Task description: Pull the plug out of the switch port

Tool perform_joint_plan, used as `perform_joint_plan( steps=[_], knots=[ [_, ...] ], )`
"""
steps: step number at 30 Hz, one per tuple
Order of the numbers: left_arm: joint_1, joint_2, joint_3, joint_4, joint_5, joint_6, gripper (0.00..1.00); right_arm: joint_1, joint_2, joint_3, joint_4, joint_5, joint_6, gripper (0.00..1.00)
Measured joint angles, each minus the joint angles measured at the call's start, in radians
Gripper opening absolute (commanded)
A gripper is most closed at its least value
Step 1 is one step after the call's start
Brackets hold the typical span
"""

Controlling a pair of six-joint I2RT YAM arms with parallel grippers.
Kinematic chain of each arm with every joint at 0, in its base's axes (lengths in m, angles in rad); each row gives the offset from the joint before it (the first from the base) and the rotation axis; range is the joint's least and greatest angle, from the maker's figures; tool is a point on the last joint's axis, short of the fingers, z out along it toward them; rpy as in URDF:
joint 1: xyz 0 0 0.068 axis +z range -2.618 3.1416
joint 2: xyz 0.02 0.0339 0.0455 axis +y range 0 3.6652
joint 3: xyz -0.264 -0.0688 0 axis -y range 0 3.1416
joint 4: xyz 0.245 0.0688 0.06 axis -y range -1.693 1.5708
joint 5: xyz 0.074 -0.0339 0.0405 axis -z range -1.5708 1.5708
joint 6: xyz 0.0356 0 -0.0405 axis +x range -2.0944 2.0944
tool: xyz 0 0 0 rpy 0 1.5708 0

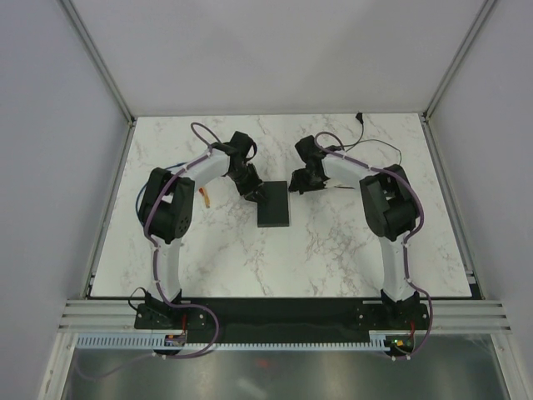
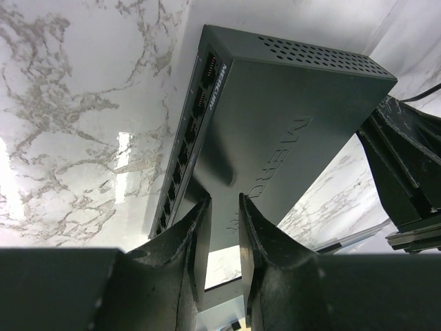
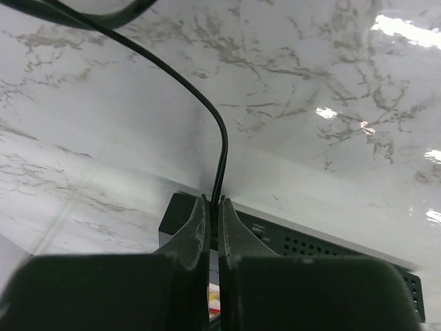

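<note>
From above and behind the arms, the top camera looks down over the whole surface (image 1: 333,250). The wrist cameras sit close: one looks past the left gripper (image 2: 224,203) at the switch (image 2: 289,138), one past the right gripper (image 3: 212,205) along the cable (image 3: 222,145). All three views share the switch.

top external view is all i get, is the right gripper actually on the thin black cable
Observer: Yes, the right gripper is shut on the thin black cable, close to the flat black switch box.
Operator: left one?
Observer: The left gripper is part open over that switch box, with nothing between its fingers.
Operator: plug visible?
Observer: No, the right fingers hide it.
</note>
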Motion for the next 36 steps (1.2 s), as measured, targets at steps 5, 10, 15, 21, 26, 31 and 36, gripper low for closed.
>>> perform_joint_plan(
  steps=[5,10,15,21,26,31,36],
  knots=[
    [0.0,-0.007,-0.013,0.005,0.003,-0.007,0.32,0.005,0.016,0.056,-0.082,0.038,-0.083,0.0],
    [0.0,-0.011,-0.021,0.014,0.006,-0.014,0.32,0.003,0.02,0.067,-0.095,0.039,-0.124,0.0],
    [0.0,-0.011,-0.024,0.02,0.014,-0.02,0.32,-0.008,0.021,0.048,-0.076,-0.007,-0.105,0.0],
    [0.0,-0.011,-0.028,0.021,0.02,-0.03,0.32,-0.017,-0.025,-0.065,0.036,-0.052,0.014,0.0],
    [0.0,-0.012,-0.033,0.024,0.024,-0.039,0.33,-0.018,-0.031,-0.077,0.043,-0.047,0.056,0.0],
    [0.0,-0.014,-0.037,0.026,0.026,-0.044,0.33,-0.017,-0.014,0.002,-0.051,0.029,-0.002,0.0],
    [0.0,-0.014,-0.037,0.026,0.027,-0.045,0.32,-0.031,-0.001,0.101,-0.091,0.108,-0.09,0.0]
  ],
)
